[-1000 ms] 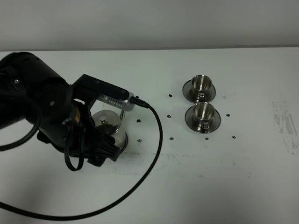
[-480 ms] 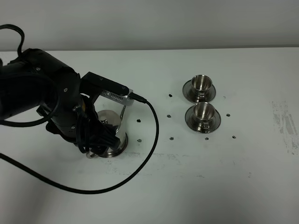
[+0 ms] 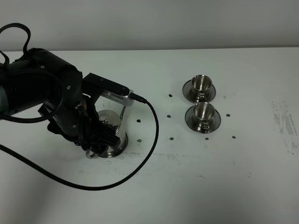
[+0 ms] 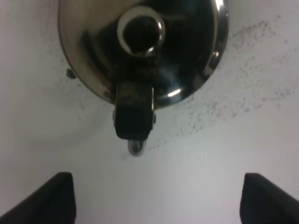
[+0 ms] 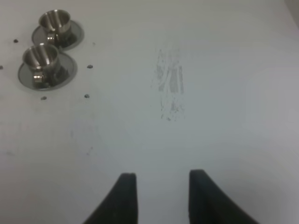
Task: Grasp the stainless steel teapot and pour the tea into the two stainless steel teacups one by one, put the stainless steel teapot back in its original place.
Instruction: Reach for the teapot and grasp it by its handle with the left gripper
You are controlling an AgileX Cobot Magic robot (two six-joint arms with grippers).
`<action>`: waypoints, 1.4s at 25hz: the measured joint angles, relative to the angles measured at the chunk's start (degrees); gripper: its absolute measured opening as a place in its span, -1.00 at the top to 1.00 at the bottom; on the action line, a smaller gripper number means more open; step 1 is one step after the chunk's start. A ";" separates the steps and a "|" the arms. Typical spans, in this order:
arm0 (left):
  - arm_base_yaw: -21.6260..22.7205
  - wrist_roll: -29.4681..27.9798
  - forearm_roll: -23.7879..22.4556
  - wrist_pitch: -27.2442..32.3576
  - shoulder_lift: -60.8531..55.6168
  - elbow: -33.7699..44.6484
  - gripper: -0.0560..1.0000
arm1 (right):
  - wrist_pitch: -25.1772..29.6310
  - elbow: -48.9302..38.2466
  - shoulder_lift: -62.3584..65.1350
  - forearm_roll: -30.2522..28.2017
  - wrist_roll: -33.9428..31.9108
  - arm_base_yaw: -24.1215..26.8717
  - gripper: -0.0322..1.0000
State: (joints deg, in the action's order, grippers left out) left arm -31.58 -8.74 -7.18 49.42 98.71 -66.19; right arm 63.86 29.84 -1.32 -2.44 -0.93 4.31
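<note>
The stainless steel teapot (image 3: 113,127) stands on its wide steel base (image 3: 120,148) at the left of the table, mostly covered by my left arm. The left wrist view looks straight down on its lid knob (image 4: 140,33) and dark loop handle (image 4: 134,116). My left gripper (image 4: 159,200) is open wide and empty, its fingers apart on both sides just short of the handle. The two stainless steel teacups stand on their saucers to the right, one farther (image 3: 201,84) and one nearer (image 3: 202,112). My right gripper (image 5: 161,179) is open and empty over bare table, with both cups (image 5: 43,57) ahead of it.
A black cable (image 3: 149,140) loops from the left arm across the table in front of the teapot. Small dark dots (image 3: 171,138) mark the table around the cups. A scuffed patch (image 3: 285,121) lies at the far right.
My left arm has come down a little over the teapot from one second ago. In the last half second it has hardly moved. The teapot and cups have not moved.
</note>
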 joint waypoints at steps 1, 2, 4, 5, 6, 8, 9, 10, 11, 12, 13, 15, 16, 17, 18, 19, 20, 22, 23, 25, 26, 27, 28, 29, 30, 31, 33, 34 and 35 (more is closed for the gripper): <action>0.01 0.05 0.00 -0.15 0.00 0.00 -0.45 | 0.00 0.00 0.00 0.00 0.00 0.00 0.38; 0.15 0.04 0.07 -0.28 0.00 0.00 -0.45 | 0.00 0.00 0.00 0.00 0.00 0.00 0.38; 0.62 0.04 0.20 -0.33 0.00 0.00 -0.44 | 0.00 0.00 0.00 0.00 0.00 0.00 0.38; 1.05 0.04 0.20 -0.33 0.04 0.00 -0.44 | 0.00 0.00 0.00 0.00 0.00 0.00 0.38; 1.48 0.04 0.36 -0.33 0.04 0.00 -0.44 | 0.00 0.00 0.00 0.00 0.00 0.00 0.38; 2.03 0.04 0.69 -0.40 0.16 -0.03 -0.44 | 0.00 0.00 0.00 0.00 0.00 0.00 0.38; 2.31 0.04 0.83 -0.68 0.52 -0.03 -0.44 | 0.00 0.00 0.00 0.00 0.00 0.00 0.38; 2.46 0.06 1.04 -1.02 0.83 -0.03 -0.44 | 0.00 0.00 0.00 0.00 0.00 0.00 0.38; 2.53 0.12 1.25 -1.47 1.37 -0.03 -0.44 | 0.00 0.00 0.00 0.00 0.00 0.00 0.38; 2.66 0.12 1.38 -2.08 1.88 -0.03 -0.44 | 0.00 0.00 0.00 0.00 0.00 0.00 0.38; 2.77 0.23 1.53 -2.58 2.26 -0.03 -0.44 | 0.00 0.00 0.00 0.00 0.00 0.00 0.38; 2.83 0.41 1.52 -3.37 3.09 -0.03 -0.44 | 0.00 0.00 0.00 0.00 0.00 0.00 0.38; 2.83 0.42 1.58 -3.49 3.46 -0.14 -0.43 | 0.00 0.00 0.00 0.00 0.00 0.00 0.38; 2.83 0.42 1.57 -3.50 3.73 -0.35 -0.41 | 0.00 0.00 0.00 0.00 0.00 0.00 0.38; 2.83 0.48 1.57 -3.65 4.10 -0.61 -0.40 | 0.00 0.00 0.00 0.00 0.00 0.00 0.38; 2.83 0.50 1.57 -3.85 4.33 -0.79 -0.38 | 0.00 0.00 0.00 0.00 0.06 0.00 0.38; 2.83 0.69 1.57 -3.96 4.61 -0.95 -0.36 | 0.00 0.00 0.00 0.00 0.06 0.00 0.38; 2.83 1.40 1.75 -4.36 5.28 -1.05 -0.30 | 0.00 0.00 0.00 0.00 0.06 0.00 0.38; 2.83 1.75 1.94 -4.53 5.60 -1.05 -0.28 | 0.00 0.00 0.00 0.00 0.06 0.00 0.38; 2.83 2.24 2.52 -4.76 6.30 -1.05 -0.23 | 0.00 0.00 0.00 0.00 0.06 0.00 0.38; 2.83 2.29 2.67 -4.89 6.51 -1.05 -0.21 | 0.00 0.00 0.00 0.00 0.06 0.00 0.38; 2.83 2.43 2.68 -4.93 6.53 -1.05 -0.18 | 0.00 0.00 0.00 0.00 0.06 0.00 0.38; 2.83 2.43 2.68 -5.17 6.53 -1.05 -0.16 | 0.00 0.00 0.00 0.00 0.06 0.00 0.38; 2.83 2.43 2.68 -5.34 6.53 -1.05 -0.15 | 0.00 0.00 0.00 0.00 0.06 0.00 0.38; 2.83 2.43 2.68 -5.45 6.53 -1.08 -0.14 | 0.00 -0.05 0.00 0.00 0.06 0.00 0.38; 2.83 2.43 2.68 -5.45 6.53 -1.08 -0.13 | 0.00 -0.05 0.00 0.00 0.06 0.00 0.38; 2.83 2.43 2.68 -5.45 6.53 -1.08 -0.12 | 0.00 -0.05 0.00 0.00 0.06 0.00 0.38; 2.83 2.43 2.68 -5.45 6.53 -1.08 -0.12 | 0.00 -0.05 0.00 0.00 0.06 0.00 0.38; 2.83 2.43 2.68 -5.45 6.53 -1.08 -0.11 | 0.00 -0.05 0.00 0.00 0.06 0.00 0.38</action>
State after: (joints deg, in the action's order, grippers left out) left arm -28.75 -6.31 -4.50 43.97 105.24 -67.27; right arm 63.86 29.79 -1.32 -2.44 -0.88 4.31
